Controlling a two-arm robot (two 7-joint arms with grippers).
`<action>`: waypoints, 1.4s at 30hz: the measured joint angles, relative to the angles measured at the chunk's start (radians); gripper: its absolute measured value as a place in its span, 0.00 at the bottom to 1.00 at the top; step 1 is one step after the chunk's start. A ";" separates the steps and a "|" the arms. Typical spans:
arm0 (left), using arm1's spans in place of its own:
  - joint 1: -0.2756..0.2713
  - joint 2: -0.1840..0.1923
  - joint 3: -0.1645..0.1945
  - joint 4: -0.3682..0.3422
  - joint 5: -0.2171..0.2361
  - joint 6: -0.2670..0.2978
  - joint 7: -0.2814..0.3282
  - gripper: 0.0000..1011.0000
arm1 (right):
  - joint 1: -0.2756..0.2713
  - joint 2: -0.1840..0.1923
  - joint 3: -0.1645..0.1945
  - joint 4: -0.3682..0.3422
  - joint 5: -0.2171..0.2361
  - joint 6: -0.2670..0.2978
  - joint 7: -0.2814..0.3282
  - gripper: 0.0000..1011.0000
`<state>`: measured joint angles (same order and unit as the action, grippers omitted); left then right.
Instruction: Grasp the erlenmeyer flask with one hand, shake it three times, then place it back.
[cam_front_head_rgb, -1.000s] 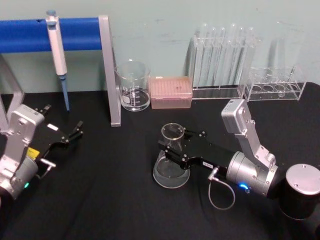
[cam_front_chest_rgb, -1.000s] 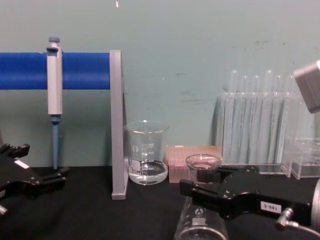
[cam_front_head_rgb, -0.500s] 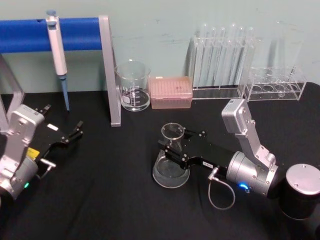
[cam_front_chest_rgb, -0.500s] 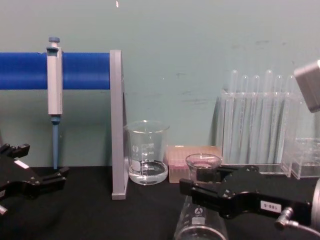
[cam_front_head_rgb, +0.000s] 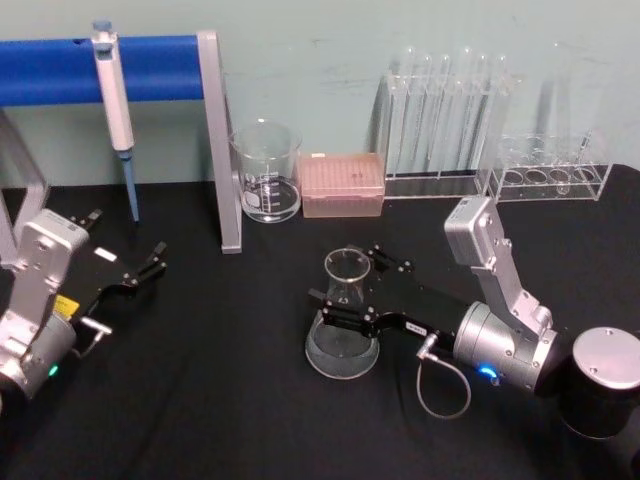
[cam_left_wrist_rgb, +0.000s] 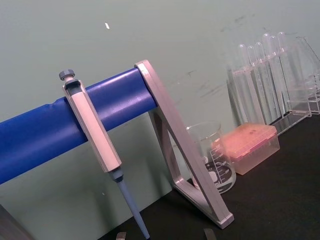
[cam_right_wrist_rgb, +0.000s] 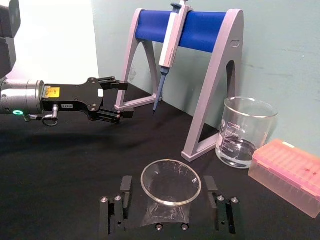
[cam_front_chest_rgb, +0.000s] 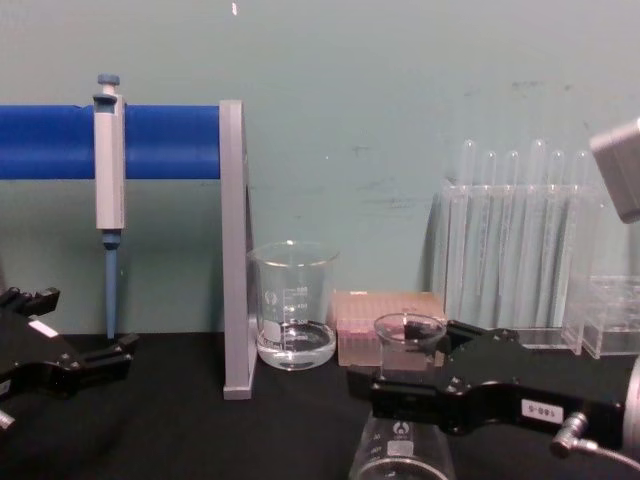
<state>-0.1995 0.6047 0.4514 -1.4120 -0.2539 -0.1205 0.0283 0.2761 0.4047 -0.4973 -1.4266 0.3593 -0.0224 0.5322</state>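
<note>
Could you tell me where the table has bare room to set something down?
Bare cloth lies between the left gripper and the flask, in front of the stand. The back row, beaker to tube racks, is crowded; the right gripper brackets the flask.

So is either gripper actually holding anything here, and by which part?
Nothing is held. The right gripper has its jaws open either side of the erlenmeyer flask neck, clear of the glass. The left gripper is parked, empty.
</note>
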 joint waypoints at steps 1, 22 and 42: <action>0.000 0.000 0.000 0.000 0.000 0.000 0.000 0.99 | 0.000 0.000 0.000 0.000 0.000 0.000 0.000 0.89; 0.000 0.000 0.000 0.000 0.000 0.000 0.000 0.99 | -0.015 0.034 0.006 -0.029 0.028 0.011 0.036 0.99; 0.000 0.000 0.000 0.000 0.000 0.000 0.000 0.99 | -0.136 0.181 0.102 -0.199 0.093 0.038 0.017 0.99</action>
<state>-0.1995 0.6047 0.4514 -1.4120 -0.2539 -0.1205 0.0283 0.1400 0.5855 -0.3949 -1.6254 0.4520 0.0153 0.5491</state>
